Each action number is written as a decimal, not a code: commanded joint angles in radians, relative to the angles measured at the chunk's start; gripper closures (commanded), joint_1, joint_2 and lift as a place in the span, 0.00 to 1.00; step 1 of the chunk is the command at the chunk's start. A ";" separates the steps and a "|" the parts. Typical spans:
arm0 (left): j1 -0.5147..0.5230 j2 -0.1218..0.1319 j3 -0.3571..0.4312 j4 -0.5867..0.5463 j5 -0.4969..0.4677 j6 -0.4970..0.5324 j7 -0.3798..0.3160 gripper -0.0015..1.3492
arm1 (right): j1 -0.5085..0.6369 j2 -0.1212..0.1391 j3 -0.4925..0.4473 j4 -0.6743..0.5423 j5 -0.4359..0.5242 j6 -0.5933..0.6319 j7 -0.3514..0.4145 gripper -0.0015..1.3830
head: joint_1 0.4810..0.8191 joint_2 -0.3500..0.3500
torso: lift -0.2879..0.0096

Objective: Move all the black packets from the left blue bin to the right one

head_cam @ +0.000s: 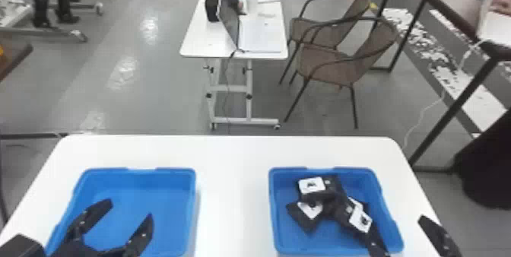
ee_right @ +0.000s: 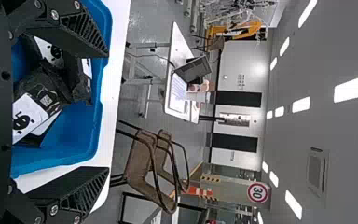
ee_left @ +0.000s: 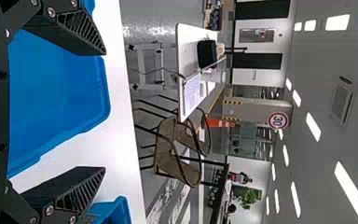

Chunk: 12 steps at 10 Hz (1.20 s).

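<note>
Toward the white table's (head_cam: 232, 191) right edge, black packets (head_cam: 334, 186) lie heaped in the right bin (head_cam: 276, 216), the left gripper (head_cam: 130, 208) and right gripper (ee_right: 107, 112) stand wide, and the transfer looks finished, calling only for careful withdrawal.

The head view looks forward and down from above the table (head_cam: 232, 199), over both the left bin (head_cam: 140, 180) and the right bin (head_cam: 272, 210). Each wrist view, turned on its side, sits close by its own bin and faces out across the room to the ceiling (ee_left: 326, 154). All three share the desk (head_cam: 199, 45) and chairs (head_cam: 327, 70) beyond.
</note>
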 commanded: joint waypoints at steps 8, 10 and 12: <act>0.000 -0.003 0.000 0.004 0.005 0.011 -0.006 0.11 | 0.002 0.001 0.001 -0.003 -0.008 0.008 0.000 0.12 | 0.63 0.41 | 0.97; 0.000 -0.003 0.000 0.006 0.009 0.012 -0.006 0.11 | 0.000 0.001 0.001 -0.003 -0.009 0.008 0.000 0.12 | 0.63 0.41 | 0.97; 0.000 -0.003 -0.002 0.006 0.011 0.012 -0.008 0.11 | 0.002 0.001 0.001 -0.002 -0.009 0.008 0.000 0.12 | 0.63 0.41 | 0.97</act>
